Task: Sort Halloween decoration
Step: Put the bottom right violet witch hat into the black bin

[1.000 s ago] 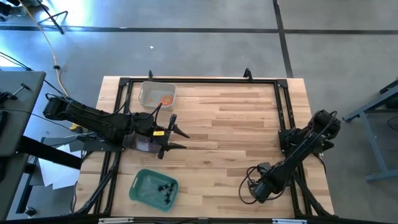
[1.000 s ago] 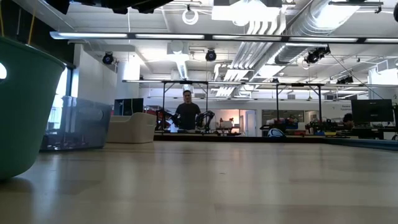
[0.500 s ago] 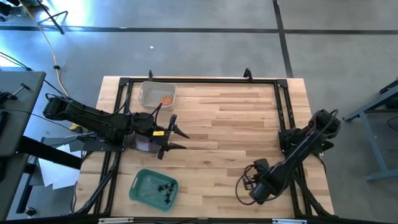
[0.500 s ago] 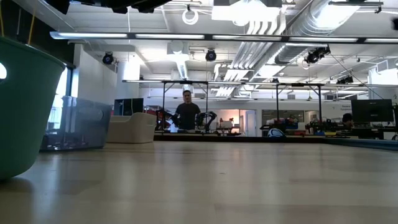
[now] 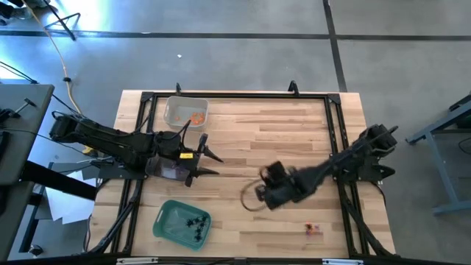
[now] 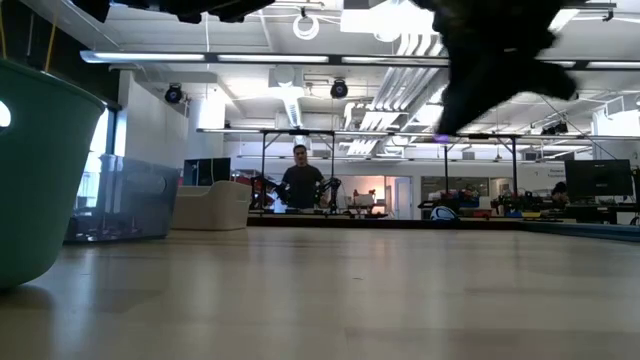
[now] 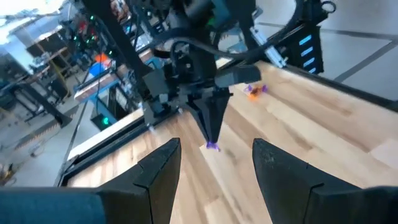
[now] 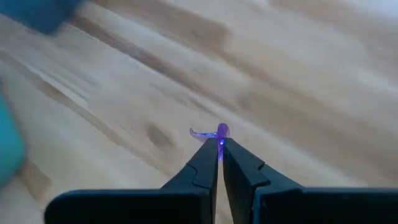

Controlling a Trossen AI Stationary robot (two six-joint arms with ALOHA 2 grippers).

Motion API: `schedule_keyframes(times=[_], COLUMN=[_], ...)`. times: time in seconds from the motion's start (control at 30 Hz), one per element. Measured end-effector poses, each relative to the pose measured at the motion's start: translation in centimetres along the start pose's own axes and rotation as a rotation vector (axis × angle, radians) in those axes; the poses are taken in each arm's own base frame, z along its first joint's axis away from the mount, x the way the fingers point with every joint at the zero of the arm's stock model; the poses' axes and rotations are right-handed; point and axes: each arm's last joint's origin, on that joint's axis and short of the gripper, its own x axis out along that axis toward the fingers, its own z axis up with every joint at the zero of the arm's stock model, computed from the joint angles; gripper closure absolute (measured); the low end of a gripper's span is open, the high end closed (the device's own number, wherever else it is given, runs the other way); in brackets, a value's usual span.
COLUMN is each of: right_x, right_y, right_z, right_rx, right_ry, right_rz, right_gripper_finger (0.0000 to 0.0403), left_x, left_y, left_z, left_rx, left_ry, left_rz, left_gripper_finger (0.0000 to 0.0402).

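Trays: clear tray (image 5: pixel 185 112) and green tray (image 5: pixel 182 222) sitting at left. Left gripper (image 5: pixel 208 163) idling, jaws wide. Right gripper (image 8: pixel 219 144) pinching purple trinket (image 8: pixel 214 132) by its tip over counter (image 5: pixel 280 132); slipping in transit likely. A few trinkets (image 5: pixel 313 229) waiting.

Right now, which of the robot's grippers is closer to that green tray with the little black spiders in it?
The left gripper: it hovers open just beyond the green tray. The right gripper, pinching a purple trinket, is farther off toward the table's middle.
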Motion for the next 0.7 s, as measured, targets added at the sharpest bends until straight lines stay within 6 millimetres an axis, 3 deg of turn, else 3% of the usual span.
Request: schedule_keyframes(times=[0.23, 0.4, 0.7], right_x=[2.6, 4.5, 9.2], right_y=[1.6, 2.0, 2.1], right_z=[6.4, 10.0, 13.8], right_rx=[-0.140, -0.221, -0.307], right_ry=[-0.180, -0.255, -0.304], right_rz=[0.169, 0.279, 0.479], right_gripper_finger=[0.0387, 0.0387, 0.0387], left_x=[-2.7, -4.3, -9.4], left_y=[0.9, 1.0, 2.5], left_z=[-0.3, -0.5, 0.6], left_rx=[-0.023, -0.030, -0.092], left_ry=[0.093, 0.163, 0.307], left_rz=[0.007, 0.040, 0.616], left_gripper_finger=[0.0216, 0.0216, 0.0216])
